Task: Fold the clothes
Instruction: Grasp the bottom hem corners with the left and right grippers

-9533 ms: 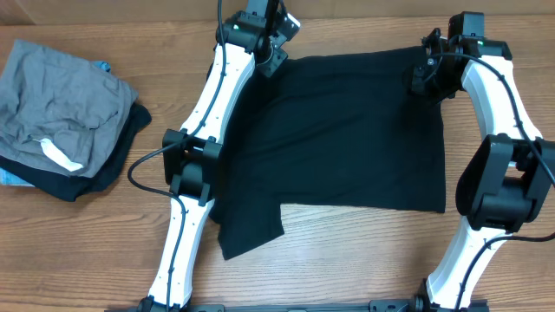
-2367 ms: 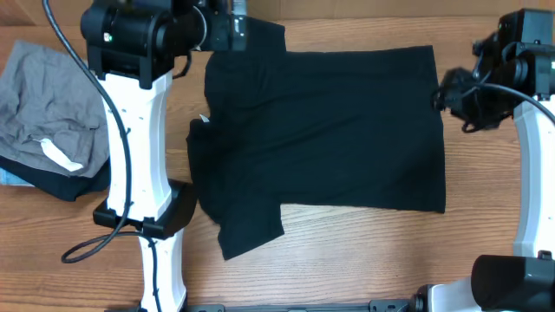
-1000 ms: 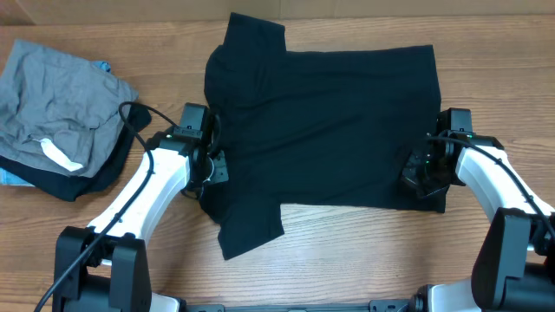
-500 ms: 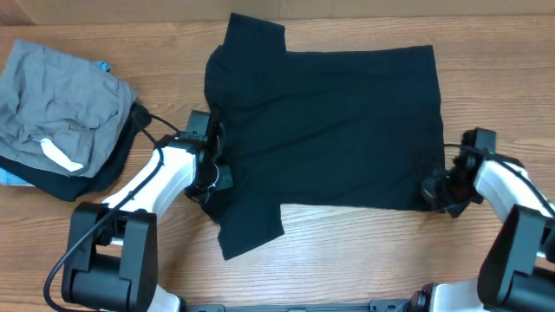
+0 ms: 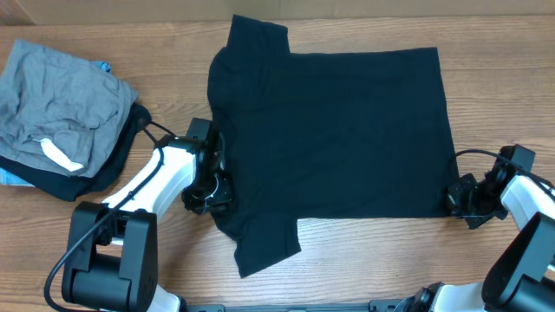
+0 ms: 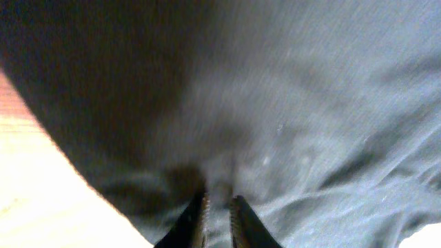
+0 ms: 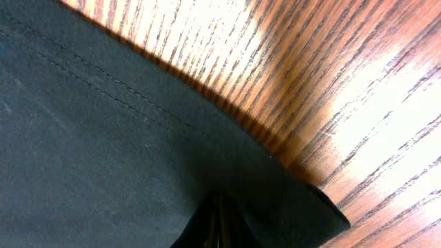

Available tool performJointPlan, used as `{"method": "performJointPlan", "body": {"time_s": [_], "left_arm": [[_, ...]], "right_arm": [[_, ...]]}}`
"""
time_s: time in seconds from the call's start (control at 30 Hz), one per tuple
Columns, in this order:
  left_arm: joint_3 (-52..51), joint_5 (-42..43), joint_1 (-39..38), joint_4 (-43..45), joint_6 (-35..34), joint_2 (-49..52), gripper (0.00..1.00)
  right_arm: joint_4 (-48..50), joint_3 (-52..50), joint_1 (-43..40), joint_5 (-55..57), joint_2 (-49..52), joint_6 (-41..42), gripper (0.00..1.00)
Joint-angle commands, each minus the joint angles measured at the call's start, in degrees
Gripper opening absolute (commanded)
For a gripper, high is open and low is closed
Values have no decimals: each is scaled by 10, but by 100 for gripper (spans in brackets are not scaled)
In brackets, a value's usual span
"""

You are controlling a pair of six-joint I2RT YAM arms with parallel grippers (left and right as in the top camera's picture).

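Black T-shirt point(image 5: 338, 130) lies flat on the counter point(image 5: 364, 260), left tool point(image 5: 211, 191) and right tool point(image 5: 454, 199) clenched on its near edge, about to let go after pulling it straight.

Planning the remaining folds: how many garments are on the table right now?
3. The black T-shirt lies spread at centre; a grey garment sits at far left on a dark garment. A light blue scrap under that pile may be a fourth.

T-shirt point(image 5: 347, 130) lies right of garment pile point(image 5: 61, 113).
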Motion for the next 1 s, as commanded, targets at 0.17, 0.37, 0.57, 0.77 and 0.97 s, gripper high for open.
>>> {"method": "performJointPlan", "body": {"time_s": [0.17, 0.37, 0.57, 0.77, 0.97], "left_arm": [[-4, -5, 4, -34, 27, 4, 4], [-2, -23, 5, -42, 24, 3, 4], [73, -24, 6, -90, 25, -17, 4], [114, -8, 5, -144, 29, -32, 22], [99, 88, -16, -152, 62, -32, 92]], "right_arm": [[-32, 30, -9, 63, 18, 1, 9], [-34, 38, -9, 45, 18, 1, 17], [-104, 113, 8, 20, 18, 1, 55], [-122, 148, 36, 37, 18, -3, 84], [-118, 145, 26, 62, 18, -16, 97]]}}
